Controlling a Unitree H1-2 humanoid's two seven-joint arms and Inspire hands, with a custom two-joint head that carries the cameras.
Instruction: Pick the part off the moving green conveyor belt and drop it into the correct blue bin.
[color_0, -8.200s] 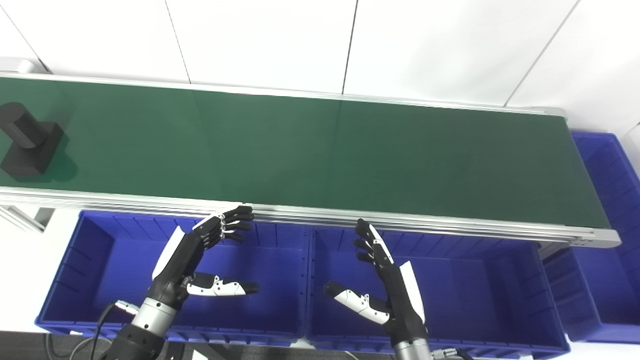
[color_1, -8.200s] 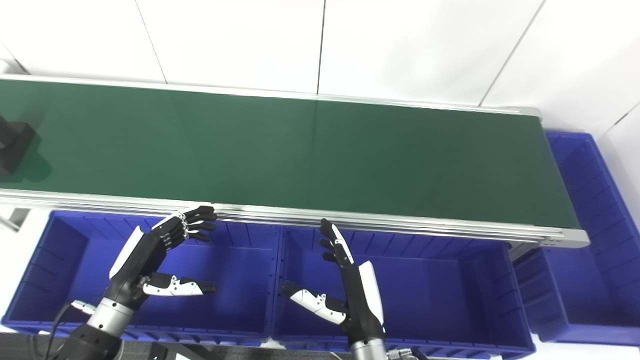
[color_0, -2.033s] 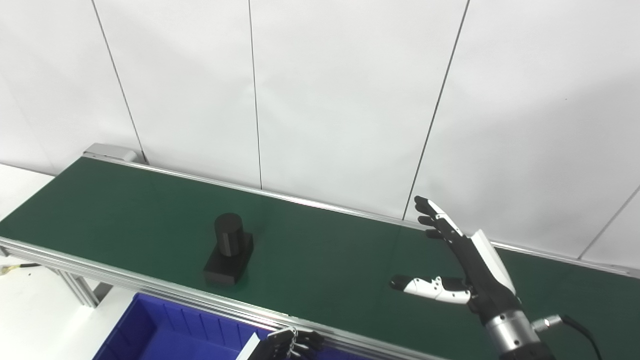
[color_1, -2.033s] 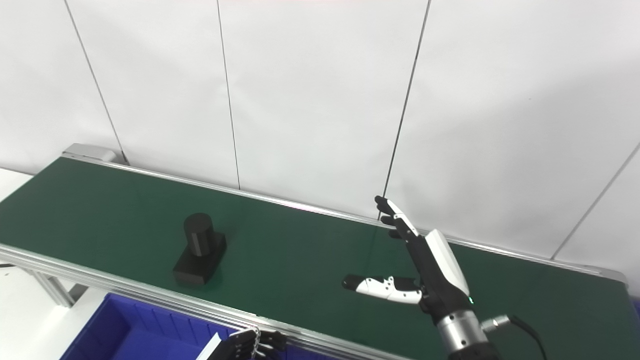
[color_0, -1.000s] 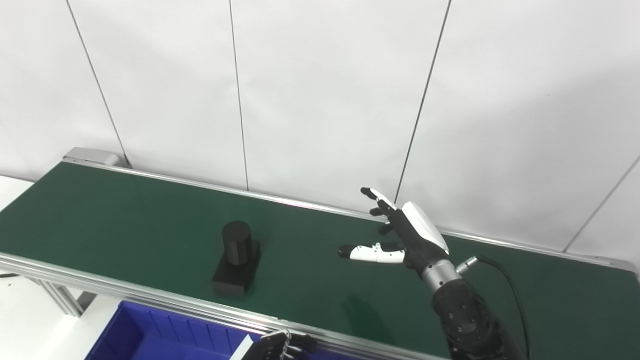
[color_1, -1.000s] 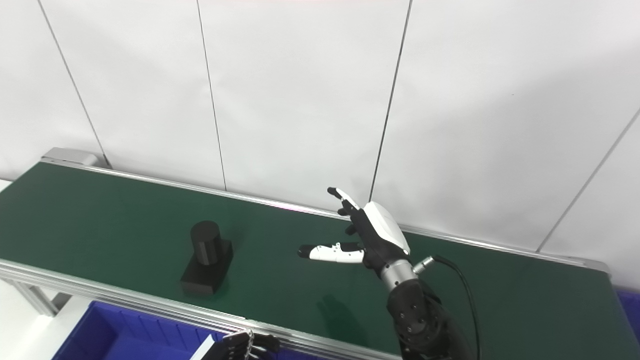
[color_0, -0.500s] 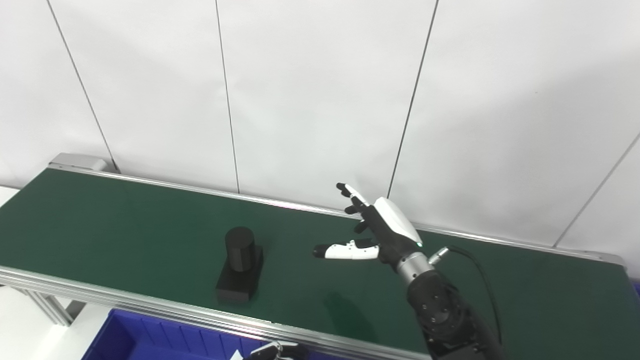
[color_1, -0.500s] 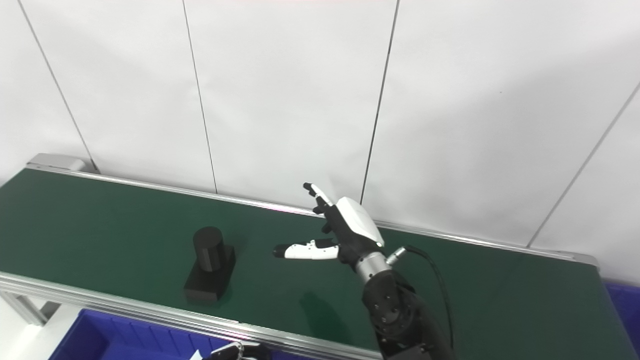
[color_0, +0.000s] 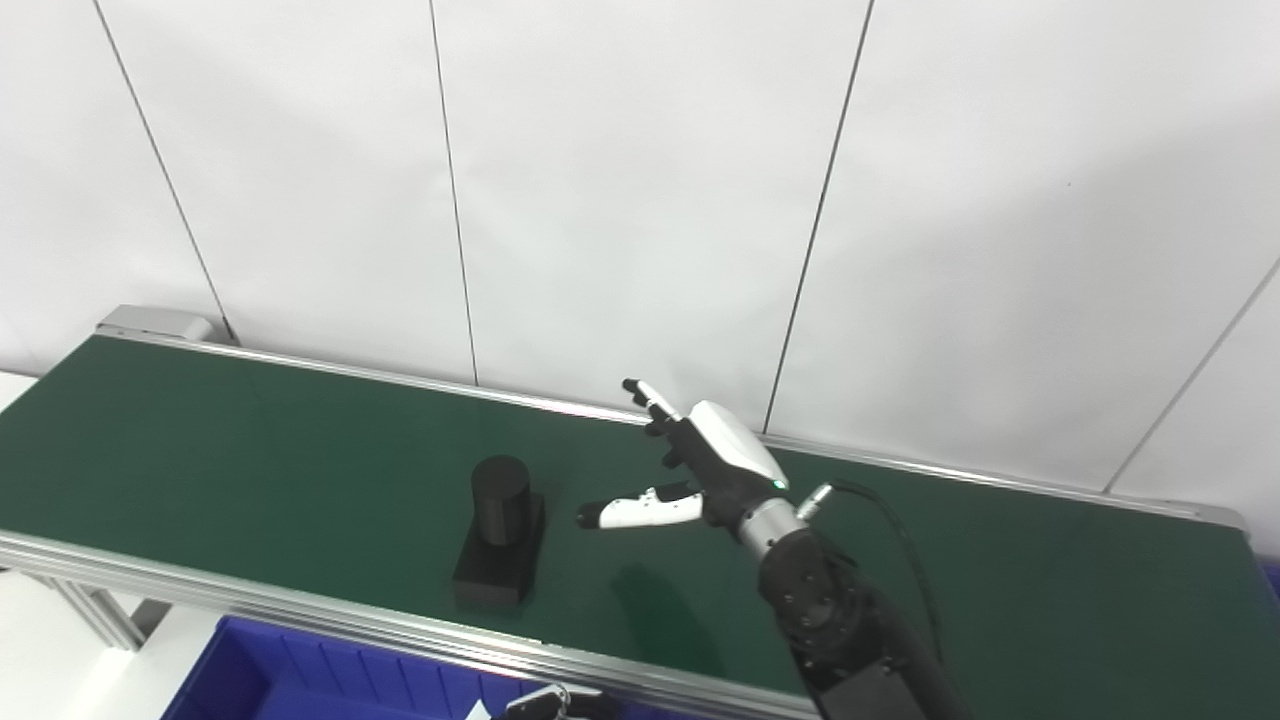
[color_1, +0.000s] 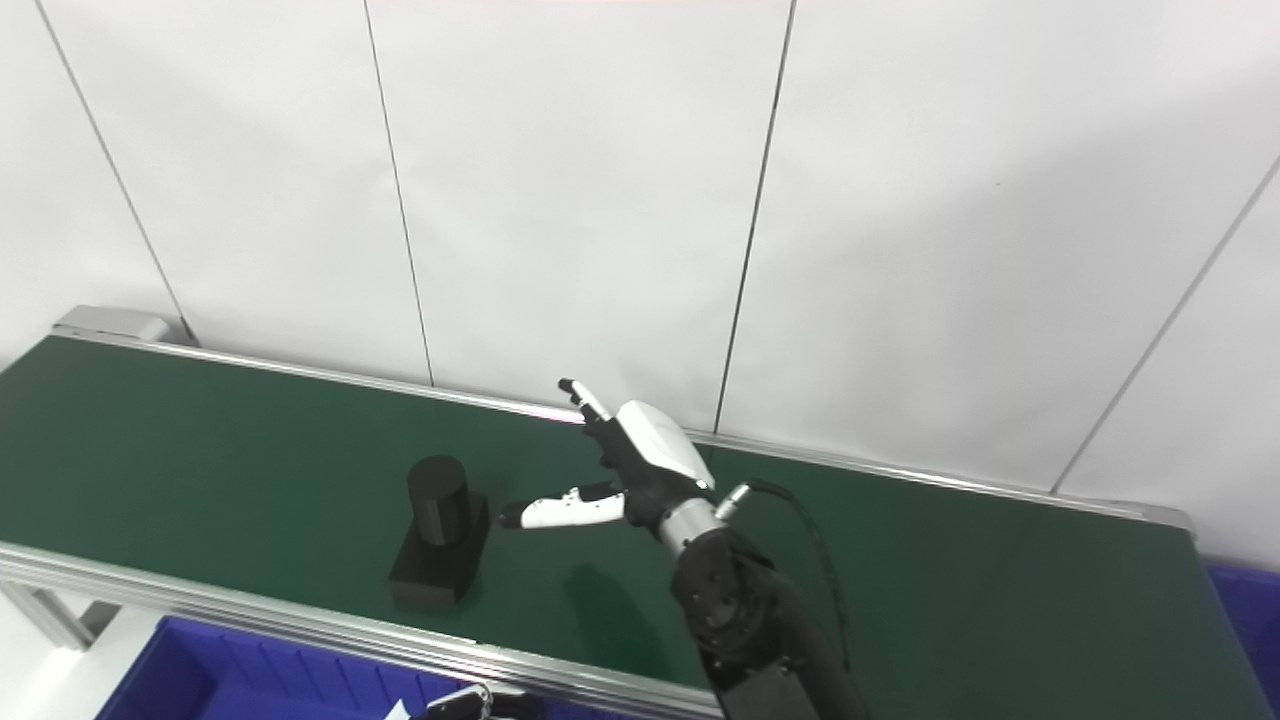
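Reaching out over the green conveyor belt (color_0: 250, 440), the right hand (color_0: 705, 470) hovers with its fingers (color_0: 648, 398) spread apart and the thumb stretched toward the part, grasping nothing. The thumb tip stops just beside the part (color_0: 500, 535) without touching it.

That part is black: a short upright cylinder standing on a flat rectangular base. It rests on the belt close to the near edge, roughly midway along the visible length, with the open hand on its right side. The hand's shadow falls on the belt below the wrist, nearer the front rail.

Only the fingertips of the left hand (color_0: 545, 705) show at the bottom edge, below the belt's aluminium rail (color_0: 300, 610); whether they are clenched or released cannot be told. A blue bin (color_0: 290, 675) sits under the near edge of the belt at lower left. A white panelled wall (color_0: 640, 180) runs behind the far edge.
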